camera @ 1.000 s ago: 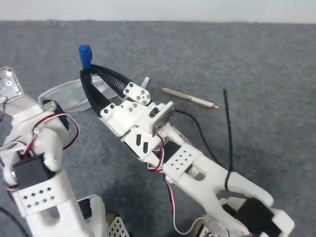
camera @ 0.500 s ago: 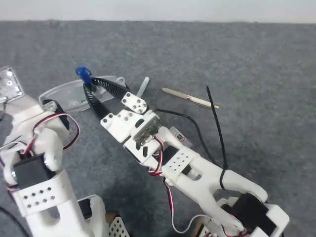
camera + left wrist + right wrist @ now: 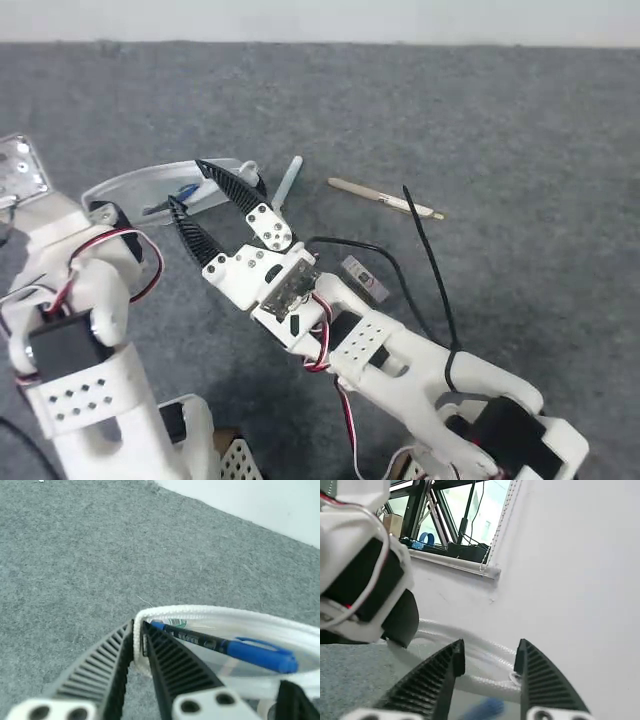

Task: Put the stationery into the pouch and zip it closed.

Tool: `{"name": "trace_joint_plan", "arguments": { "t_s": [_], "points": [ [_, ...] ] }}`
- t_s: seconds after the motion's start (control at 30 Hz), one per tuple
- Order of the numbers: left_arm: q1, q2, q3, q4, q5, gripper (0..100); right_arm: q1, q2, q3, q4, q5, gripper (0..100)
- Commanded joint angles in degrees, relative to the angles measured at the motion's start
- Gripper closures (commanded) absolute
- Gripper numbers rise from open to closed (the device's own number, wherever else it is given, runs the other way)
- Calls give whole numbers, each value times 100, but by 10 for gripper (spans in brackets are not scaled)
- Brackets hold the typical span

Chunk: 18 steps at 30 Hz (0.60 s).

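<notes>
Our left fingers pinch the pouch rim, blue marker inside. Over its mouth our right fingers sit spread. The grey pen lies just beside them, pointing away, so that arm's nearer.

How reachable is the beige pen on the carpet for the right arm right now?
Probably yes: the right arm's fingers are open and empty over the pouch, and the beige pen lies uncovered on the carpet beside that arm.
</notes>
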Motion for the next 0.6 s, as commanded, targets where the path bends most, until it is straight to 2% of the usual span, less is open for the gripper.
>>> {"name": "trace_joint_plan", "arguments": {
  "t_s": [0.0, 0.23, 0.4, 0.57],
  "points": [
    [0, 114, 75, -53, -44, 988, -13, -101, 53, -31, 62, 835],
    [0, 114, 75, -53, -44, 988, -13, -171, 70, -40, 62, 835],
    [0, 114, 75, -53, -44, 988, -4, -927, 404, 13, -105, 835],
    [0, 105, 75, -53, -44, 988, 31, -1736, 193, 1771, -1108, 835]
  ]
}}
